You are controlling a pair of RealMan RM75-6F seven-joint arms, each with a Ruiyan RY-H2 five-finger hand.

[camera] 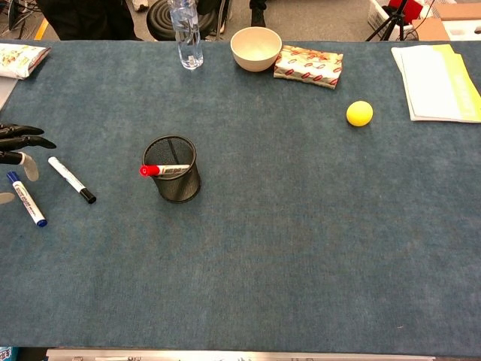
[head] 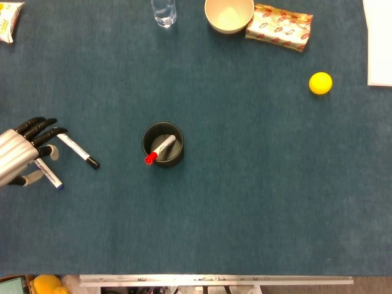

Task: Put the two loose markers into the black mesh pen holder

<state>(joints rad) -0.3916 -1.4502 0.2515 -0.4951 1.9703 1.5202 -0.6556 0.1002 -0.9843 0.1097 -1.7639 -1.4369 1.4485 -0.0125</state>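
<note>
1. Markers lie loose at the table's (head: pixel 245 202) left edge: the blue-capped marker (head: pixel 49 174) under my left hand (head: pixel 21 153), the black-capped marker (head: pixel 77 150) just beside it, both well apart from the black mesh pen holder (head: pixel 163 144).
2. My left hand hovers with fingers spread, holding nothing; my right hand is out of both views.
3. I judge them light, stiff and smooth, prone to roll, so I'd pinch mid-barrel.
4. A red-capped marker (camera: pixel 164 170) already leans inside the holder.
</note>
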